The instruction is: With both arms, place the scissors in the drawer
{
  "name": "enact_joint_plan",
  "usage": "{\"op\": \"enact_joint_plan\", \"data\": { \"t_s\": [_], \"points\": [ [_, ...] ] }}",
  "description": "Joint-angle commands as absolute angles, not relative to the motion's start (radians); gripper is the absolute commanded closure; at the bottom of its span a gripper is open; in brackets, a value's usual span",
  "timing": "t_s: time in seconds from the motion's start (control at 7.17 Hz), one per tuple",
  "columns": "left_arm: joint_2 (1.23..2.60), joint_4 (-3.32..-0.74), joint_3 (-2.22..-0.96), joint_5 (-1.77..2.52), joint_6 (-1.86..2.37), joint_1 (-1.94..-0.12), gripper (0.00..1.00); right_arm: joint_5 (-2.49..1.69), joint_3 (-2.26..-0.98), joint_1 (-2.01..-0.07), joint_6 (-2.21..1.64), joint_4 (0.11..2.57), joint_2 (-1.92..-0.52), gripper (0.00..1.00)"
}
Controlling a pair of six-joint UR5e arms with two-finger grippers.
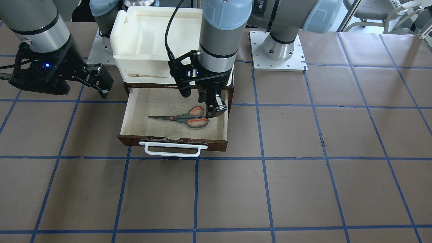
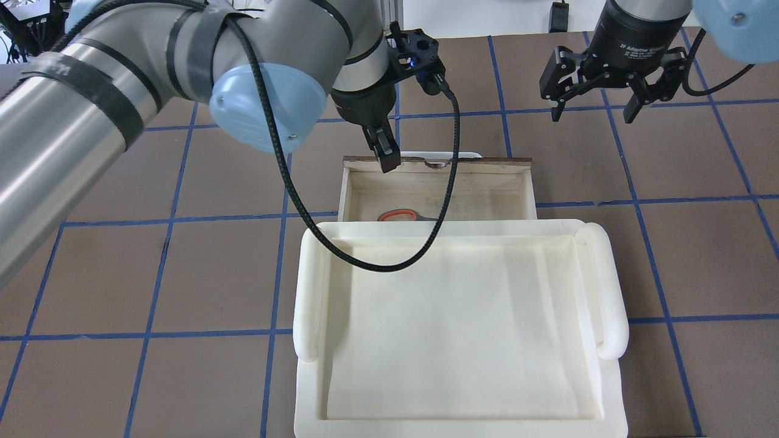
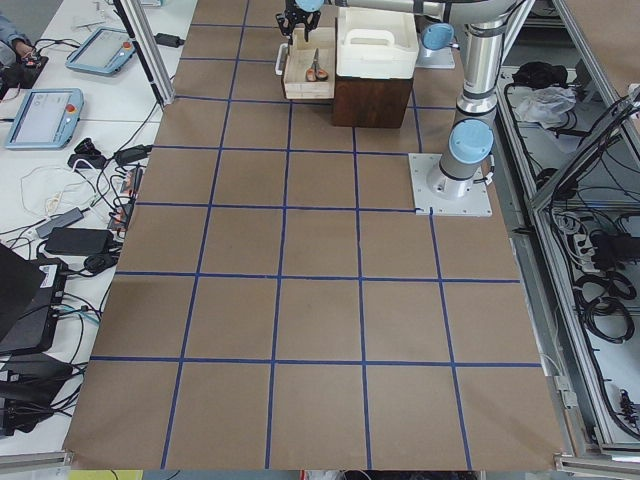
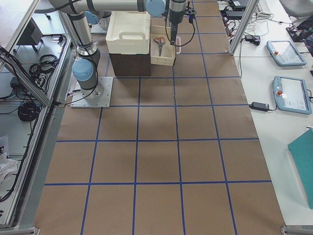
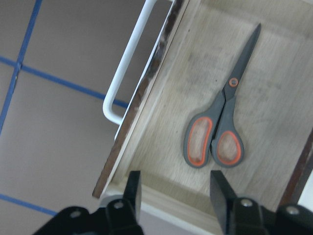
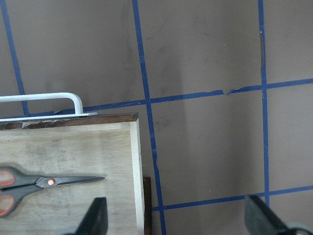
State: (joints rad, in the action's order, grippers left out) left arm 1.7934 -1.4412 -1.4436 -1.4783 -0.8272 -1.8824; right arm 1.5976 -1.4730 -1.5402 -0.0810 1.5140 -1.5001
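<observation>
Lying flat inside the one open drawer: one pair of scissors.
Two tools, both released: the left tool hangs spread just above the handles, the right tool hovers wide beside the drawer; one white tray sits above.

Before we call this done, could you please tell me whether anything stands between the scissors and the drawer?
Nothing visible does. The scissors already lie flat on the floor of the open drawer, and the left gripper hangs open by their handles, holding nothing.
</observation>
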Motion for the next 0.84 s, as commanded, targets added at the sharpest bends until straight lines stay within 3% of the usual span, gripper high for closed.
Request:
{"op": "enact_joint_plan", "data": {
  "t_s": [0.0,0.14,0.7],
  "points": [
    [1.724,-1.493,-1.451,-1.499,-0.81,-1.746,0.08,1.595,-1.477,-1.542,-0.081,1.513,-1.503,0.0],
    [1.703,-1.496,-1.462,-1.505,-0.808,-1.685,0.0,1.594,-1.479,-1.542,-0.08,1.509,-1.522,0.0],
    [1.634,-1.502,-1.516,-1.605,-0.555,-1.583,0.0,1.592,-1.489,-1.542,-0.08,1.511,-1.522,0.0]
  ]
}}
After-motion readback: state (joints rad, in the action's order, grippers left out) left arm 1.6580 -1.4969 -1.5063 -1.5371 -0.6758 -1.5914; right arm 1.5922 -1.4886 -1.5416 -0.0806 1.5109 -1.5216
